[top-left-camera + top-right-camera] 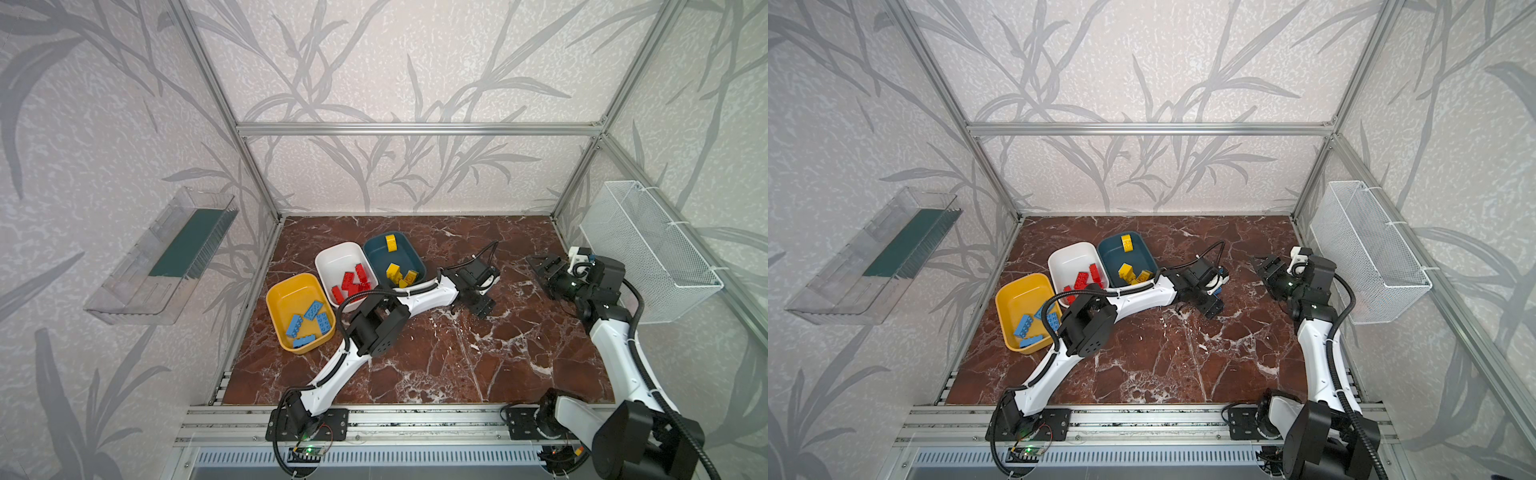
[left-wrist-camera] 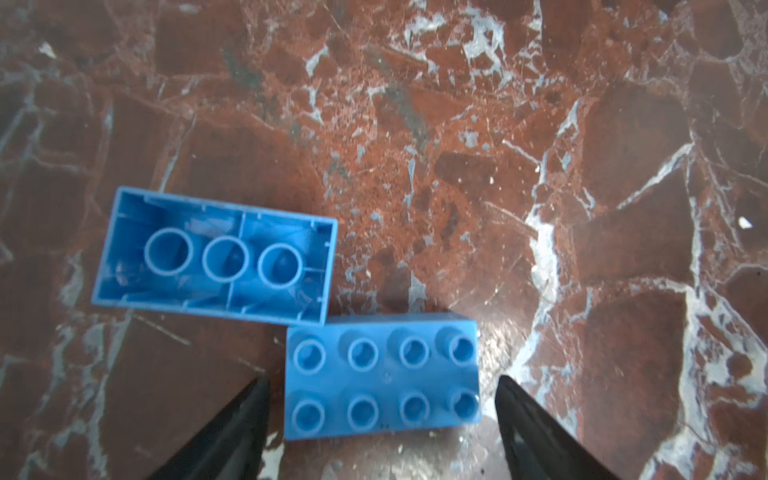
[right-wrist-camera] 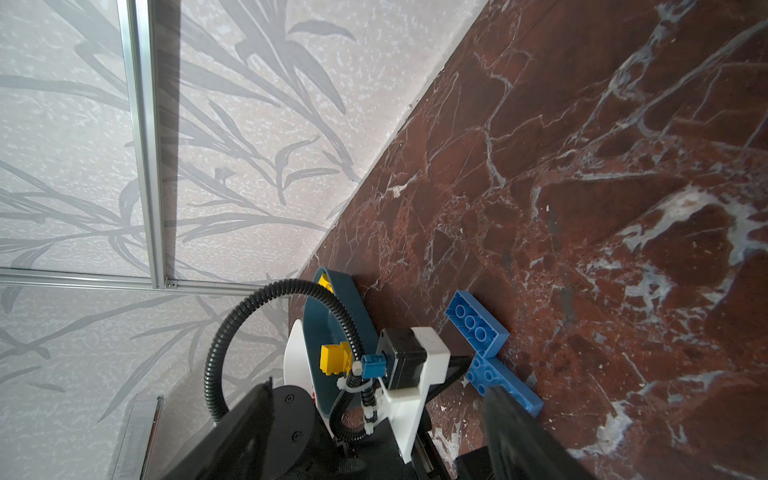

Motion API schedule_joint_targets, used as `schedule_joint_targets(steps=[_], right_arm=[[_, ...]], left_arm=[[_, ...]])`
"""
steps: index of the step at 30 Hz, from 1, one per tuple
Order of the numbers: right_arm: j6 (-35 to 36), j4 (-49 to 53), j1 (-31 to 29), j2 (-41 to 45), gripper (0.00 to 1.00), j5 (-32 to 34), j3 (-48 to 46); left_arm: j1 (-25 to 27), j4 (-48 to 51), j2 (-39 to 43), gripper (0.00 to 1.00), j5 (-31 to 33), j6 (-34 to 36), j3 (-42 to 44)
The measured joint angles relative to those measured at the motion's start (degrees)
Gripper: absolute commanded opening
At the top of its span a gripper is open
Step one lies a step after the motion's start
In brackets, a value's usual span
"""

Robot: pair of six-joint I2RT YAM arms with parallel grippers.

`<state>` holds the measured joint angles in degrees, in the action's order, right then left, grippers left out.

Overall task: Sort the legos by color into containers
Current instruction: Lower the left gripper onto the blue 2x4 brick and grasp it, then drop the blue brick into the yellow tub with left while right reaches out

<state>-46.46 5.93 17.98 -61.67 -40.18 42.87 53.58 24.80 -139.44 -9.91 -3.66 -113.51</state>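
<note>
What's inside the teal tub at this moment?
In the teal tub, only yellow shows: one brick at the far end, a cluster nearer. The left arm covers the tub's near edge; anything there is hidden.

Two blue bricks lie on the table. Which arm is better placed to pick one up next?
Left. The left pincer is open, flanking the studs-up blue brick, while the right pincer hangs well apart from it.

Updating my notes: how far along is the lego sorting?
Done: blue plastic bricks in the mustard yellow tub, red bricks in the white tub, yellow bricks in the dark teal tub. In hand: the open left hand straddles a studs-up blue brick. Left: that brick and the upturned blue brick beside it.
</note>
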Motion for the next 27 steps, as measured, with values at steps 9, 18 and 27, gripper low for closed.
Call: schedule_joint_targets(steps=[9, 18, 27], right_arm=[[-0.28, -0.22, 0.13, 0.0, 0.8, -0.83, 0.0], [-0.46, -2.12, 0.15, 0.83, 0.8, -1.62, -0.92], [3.89, 0.24, -1.79, 6.34, 0.79, -0.33, -1.88]], left_arm=[[0.37, -0.02, -0.28, 0.63, 1.66, 0.92, -0.35], [1.16, -5.25, 4.66, 0.56, 3.67, 0.13, 8.74], [1.14, -8.33, 20.04, 0.57, 6.82, -3.8, 20.5]])
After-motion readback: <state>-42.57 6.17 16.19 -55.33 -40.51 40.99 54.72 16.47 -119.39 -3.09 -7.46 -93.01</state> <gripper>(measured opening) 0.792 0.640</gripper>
